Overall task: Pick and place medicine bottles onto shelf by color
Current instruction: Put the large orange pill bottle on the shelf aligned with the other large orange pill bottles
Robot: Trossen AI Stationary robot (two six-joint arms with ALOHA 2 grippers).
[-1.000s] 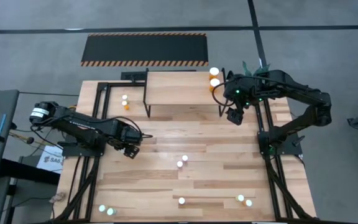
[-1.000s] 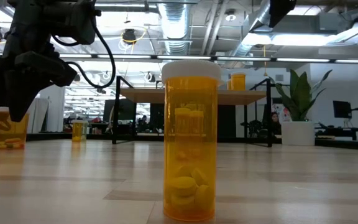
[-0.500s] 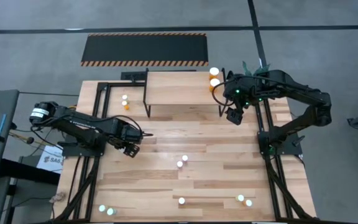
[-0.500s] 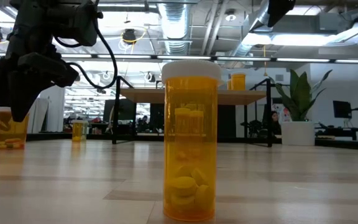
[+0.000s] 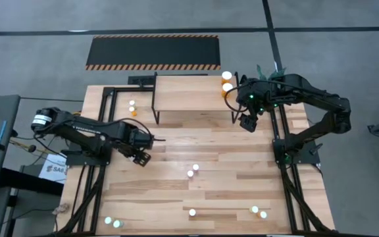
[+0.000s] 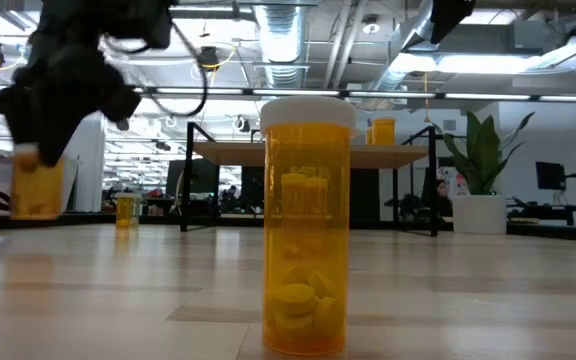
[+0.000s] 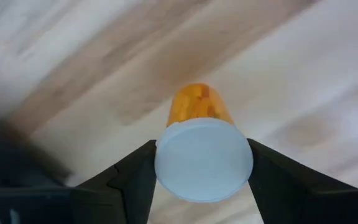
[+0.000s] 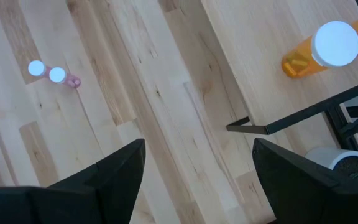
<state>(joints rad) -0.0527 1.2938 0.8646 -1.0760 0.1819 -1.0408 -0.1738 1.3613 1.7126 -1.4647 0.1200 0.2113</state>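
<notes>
Left gripper [image 7: 201, 180] clamps a white-capped orange medicine bottle [image 7: 202, 149], upright, long axis vertical.
It hangs clear above the wooden plank table's [image 5: 242, 164] left part, bare boards around; right gripper [image 5: 247, 122] gapes by the light-wood shelf [image 5: 189, 92].

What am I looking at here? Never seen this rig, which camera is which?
Two robot arms work at a wooden table. One picture looks straight down, one sits at tabletop height, and two ride on the wrists. Small pill bottles are scattered about; one tall orange bottle stands right before the low camera. Two more stand on the small shelf. The left hand grips an orange bottle with a white cap, lifted off the wood. The right hand hangs open near the shelf, holding nothing.
</notes>
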